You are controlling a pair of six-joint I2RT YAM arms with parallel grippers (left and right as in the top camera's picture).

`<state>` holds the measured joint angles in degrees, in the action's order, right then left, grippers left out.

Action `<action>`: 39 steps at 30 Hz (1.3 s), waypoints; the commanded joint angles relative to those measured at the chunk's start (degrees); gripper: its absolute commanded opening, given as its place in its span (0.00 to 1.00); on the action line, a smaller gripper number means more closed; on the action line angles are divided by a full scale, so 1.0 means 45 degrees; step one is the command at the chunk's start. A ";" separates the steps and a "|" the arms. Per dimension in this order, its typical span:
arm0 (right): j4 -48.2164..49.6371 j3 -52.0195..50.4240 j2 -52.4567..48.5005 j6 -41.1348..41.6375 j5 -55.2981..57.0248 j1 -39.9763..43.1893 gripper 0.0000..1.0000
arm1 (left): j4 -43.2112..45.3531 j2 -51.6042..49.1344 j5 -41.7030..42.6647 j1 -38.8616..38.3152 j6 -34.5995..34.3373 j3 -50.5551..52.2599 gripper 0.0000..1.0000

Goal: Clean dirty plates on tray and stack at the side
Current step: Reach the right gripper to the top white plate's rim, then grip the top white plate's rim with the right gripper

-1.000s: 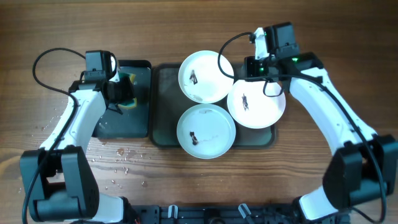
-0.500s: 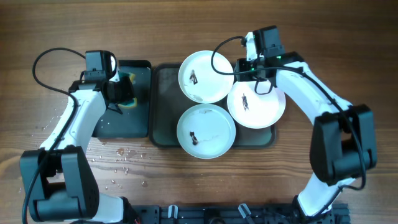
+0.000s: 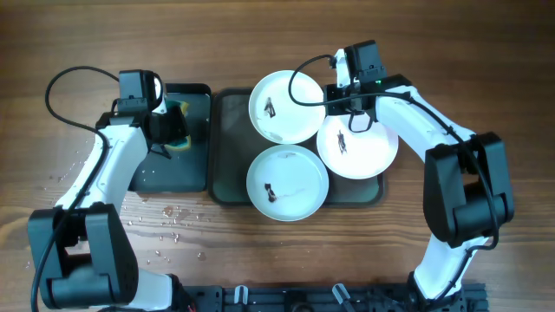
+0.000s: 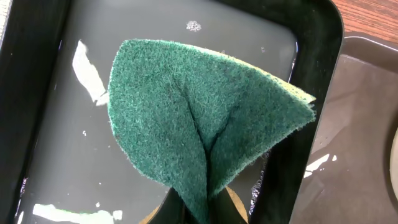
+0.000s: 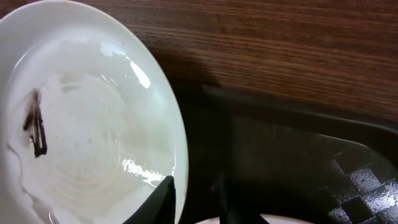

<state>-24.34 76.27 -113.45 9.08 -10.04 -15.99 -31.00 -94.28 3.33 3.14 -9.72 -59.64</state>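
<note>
Left tool (image 4: pixel 200 214) pinches green sponge (image 4: pixel 205 124) over black tray (image 4: pixel 43 137); right tool (image 5: pixel 193 190) narrowly spread astride rim of rear plate (image 5: pixel 93 124)

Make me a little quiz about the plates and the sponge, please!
1. How many plates can you count?
2. True or false: the left end effector grips a green sponge.
3. What is below the sponge? A) black tray B) a plate C) the floor

Key: 1) three 2) true 3) A
</note>
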 commanded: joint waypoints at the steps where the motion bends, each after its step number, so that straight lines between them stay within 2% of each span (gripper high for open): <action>1: 0.0121 0.0194 -0.0325 -0.0068 -0.0102 -0.0078 0.22 | 0.0087 0.0165 0.0160 0.0078 0.0005 -0.0078 0.04; 10: 0.0355 0.0189 -0.0325 -0.1054 -0.0146 -0.0223 0.27 | -0.0010 0.0165 0.0160 0.0078 0.0010 -0.0078 0.04; 16: 0.0709 -0.0087 -0.0330 -0.1025 -0.0034 -0.0243 0.27 | -0.0015 0.0165 0.0160 0.0078 0.0010 -0.0078 0.04; 19: 0.0928 -0.0131 -0.0330 -0.1025 -0.0039 -0.0243 0.18 | -0.0015 0.0165 0.0155 0.0078 0.0010 -0.0078 0.04; 39: 0.1185 -0.0233 -0.1078 -0.0869 -0.0053 -0.0243 0.16 | -0.0019 0.0165 0.0155 0.0078 0.0010 -0.0078 0.04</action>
<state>-19.53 76.16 -116.36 5.04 -10.04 -16.73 -31.22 -94.28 3.33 3.14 -9.72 -59.64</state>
